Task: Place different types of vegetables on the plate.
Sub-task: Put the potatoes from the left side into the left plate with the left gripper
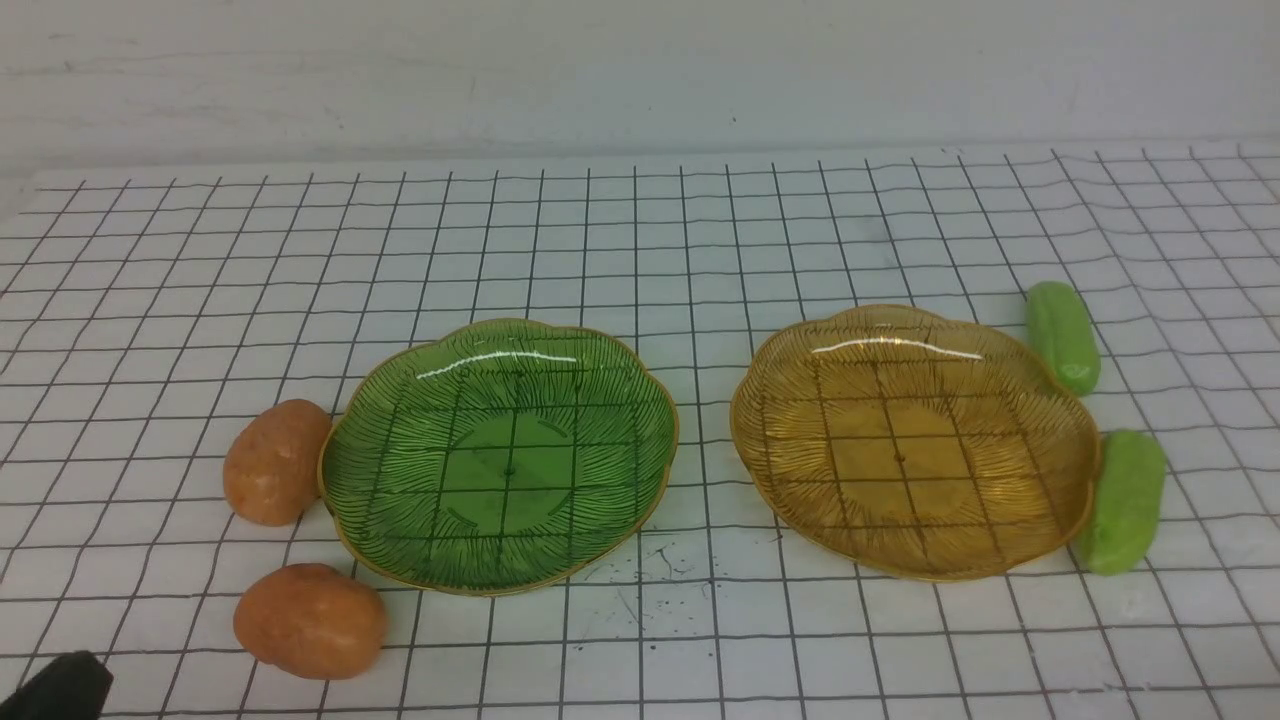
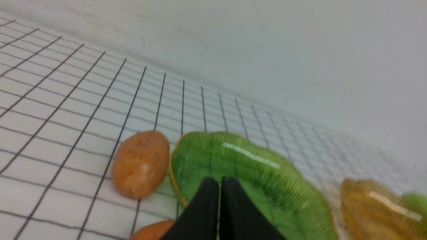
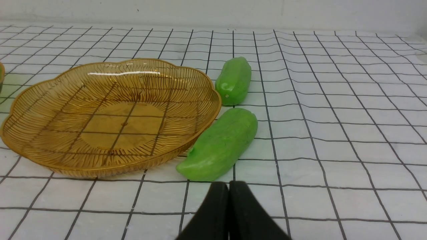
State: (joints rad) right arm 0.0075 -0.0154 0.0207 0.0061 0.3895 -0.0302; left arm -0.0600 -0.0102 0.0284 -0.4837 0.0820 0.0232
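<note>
Two orange-brown potatoes lie left of the green plate [image 1: 500,455]: one [image 1: 276,461] touches its rim, the other [image 1: 310,620] sits nearer the front. Two light-green cucumbers lie right of the amber plate [image 1: 912,440]: one [image 1: 1062,336] at the back, one [image 1: 1125,500] against the rim. Both plates hold nothing. My left gripper [image 2: 220,181] is shut and empty, hovering near the green plate [image 2: 253,173] and a potato [image 2: 140,163]; only its dark tip [image 1: 55,690] shows in the front view. My right gripper [image 3: 229,186] is shut and empty, held high above the table, back from the nearer cucumber [image 3: 218,145].
A white cloth with a black grid [image 1: 640,230] covers the table, with a pale wall [image 1: 640,70] behind it. Small black specks [image 1: 650,580] mark the cloth in front, between the plates.
</note>
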